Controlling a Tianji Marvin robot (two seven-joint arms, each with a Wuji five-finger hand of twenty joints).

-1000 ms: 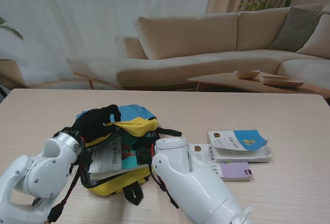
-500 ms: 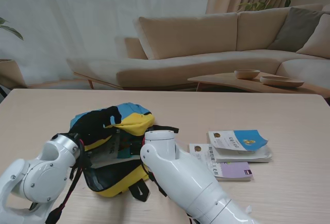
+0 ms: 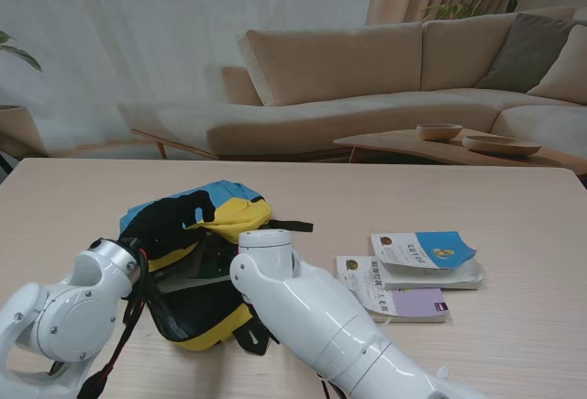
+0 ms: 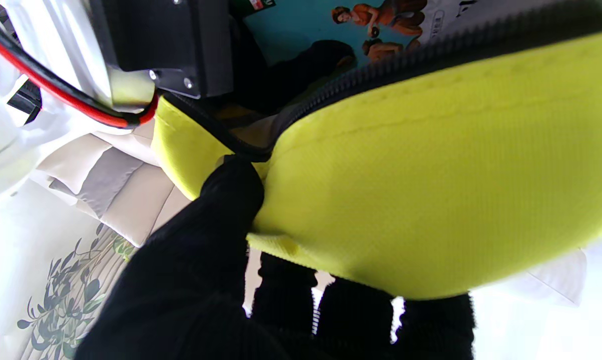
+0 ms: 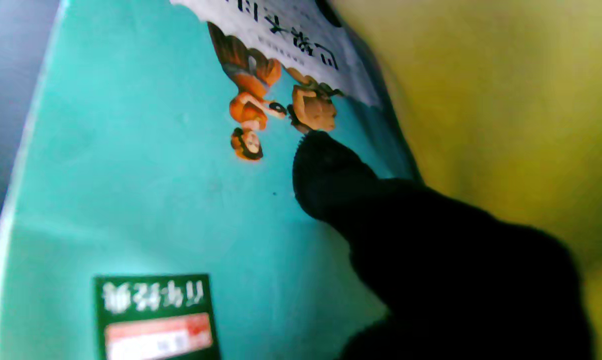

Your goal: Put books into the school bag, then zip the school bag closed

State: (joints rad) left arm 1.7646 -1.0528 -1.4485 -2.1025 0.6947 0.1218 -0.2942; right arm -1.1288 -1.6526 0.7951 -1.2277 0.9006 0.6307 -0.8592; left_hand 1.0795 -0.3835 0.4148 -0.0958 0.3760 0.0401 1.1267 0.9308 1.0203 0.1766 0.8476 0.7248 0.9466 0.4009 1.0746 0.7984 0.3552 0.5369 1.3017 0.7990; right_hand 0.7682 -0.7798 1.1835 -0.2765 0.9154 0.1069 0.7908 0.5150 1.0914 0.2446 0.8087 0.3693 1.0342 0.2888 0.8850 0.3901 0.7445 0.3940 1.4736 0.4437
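Teal book (image 5: 131, 200) under right robot hand (image 5: 430, 260) fingertip.

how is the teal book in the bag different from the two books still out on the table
The teal book sits inside the school bag, mostly hidden in the stand view, with the right hand on its cover; the blue-cover book and the purple-edged book lie in the open on the table, untouched. The teal cover shows cartoon figures; the purple-edged one is mostly white. All lie flat, covers up.
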